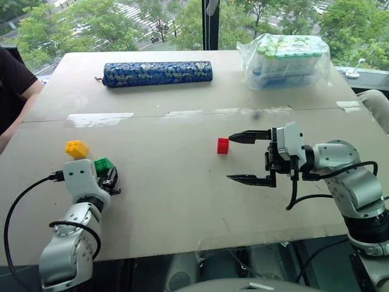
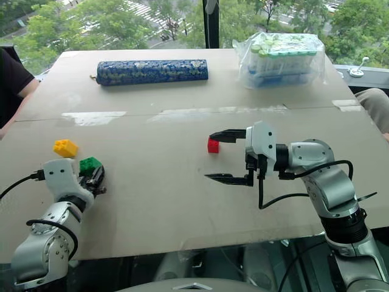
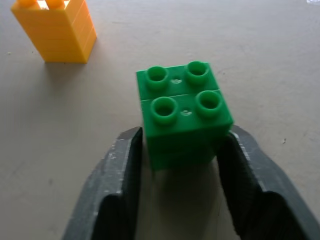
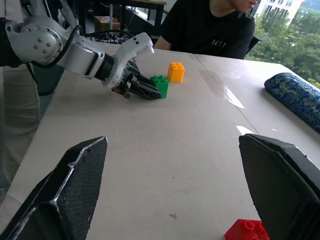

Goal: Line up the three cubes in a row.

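Observation:
On the left of the table [image 1: 182,213], the green cube [image 1: 103,165] sits between the fingers of my left gripper [image 1: 111,178], which is closing on it. The left wrist view has both black fingers [image 3: 125,165] at the green cube's [image 3: 182,112] sides, with the cube resting on the table. Just beyond it stands the yellow cube [image 1: 76,148], a small gap apart. Near the table's middle is the red cube [image 1: 223,145]. My right gripper [image 1: 230,158] is open and points left, its upper fingertip just right of the red cube.
A long blue patterned roll [image 1: 157,73] lies at the back. A plastic-wrapped pack of bottles [image 1: 289,61] stands at the back right. A person in a dark shirt [image 1: 12,85] sits at the table's left edge.

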Controlling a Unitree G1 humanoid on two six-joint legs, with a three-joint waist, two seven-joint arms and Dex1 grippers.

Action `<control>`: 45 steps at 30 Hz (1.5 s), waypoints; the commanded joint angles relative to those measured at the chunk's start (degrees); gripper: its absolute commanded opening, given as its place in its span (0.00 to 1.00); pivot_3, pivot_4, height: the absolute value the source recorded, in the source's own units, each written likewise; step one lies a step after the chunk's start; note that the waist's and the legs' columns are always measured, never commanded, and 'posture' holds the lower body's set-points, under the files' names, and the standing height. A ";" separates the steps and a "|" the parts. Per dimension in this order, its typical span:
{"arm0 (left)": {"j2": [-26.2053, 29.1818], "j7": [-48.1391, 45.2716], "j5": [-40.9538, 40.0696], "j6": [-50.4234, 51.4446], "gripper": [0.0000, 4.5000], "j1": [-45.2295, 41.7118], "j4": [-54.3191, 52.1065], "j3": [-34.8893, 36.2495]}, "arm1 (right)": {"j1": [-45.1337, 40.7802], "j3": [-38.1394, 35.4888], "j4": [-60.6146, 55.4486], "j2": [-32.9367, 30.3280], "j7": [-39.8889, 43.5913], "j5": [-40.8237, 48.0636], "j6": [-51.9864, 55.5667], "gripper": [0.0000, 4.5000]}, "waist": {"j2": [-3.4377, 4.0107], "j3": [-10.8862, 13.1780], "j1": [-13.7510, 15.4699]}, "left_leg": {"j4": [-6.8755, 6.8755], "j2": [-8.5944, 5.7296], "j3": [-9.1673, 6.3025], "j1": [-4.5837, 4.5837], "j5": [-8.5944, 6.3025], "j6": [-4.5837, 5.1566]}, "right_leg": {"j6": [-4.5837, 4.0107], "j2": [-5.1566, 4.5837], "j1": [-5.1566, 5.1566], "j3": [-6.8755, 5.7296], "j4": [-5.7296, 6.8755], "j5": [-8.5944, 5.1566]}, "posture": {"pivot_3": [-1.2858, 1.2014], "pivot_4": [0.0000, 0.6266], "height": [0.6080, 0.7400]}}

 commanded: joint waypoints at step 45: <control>9.46 -83.65 23.28 -61.01 0.29 -67.36 93.68 -34.12 | 33.77 -22.25 -23.97 -10.87 -20.85 10.29 7.05 0.97 | -0.12 0.05 1.28 | 0.37 0.01 0.09 -0.22 -0.07 0.25 | 0.37 0.08 0.13 -0.53 -0.04 0.18 | 0.52 0.24 1.00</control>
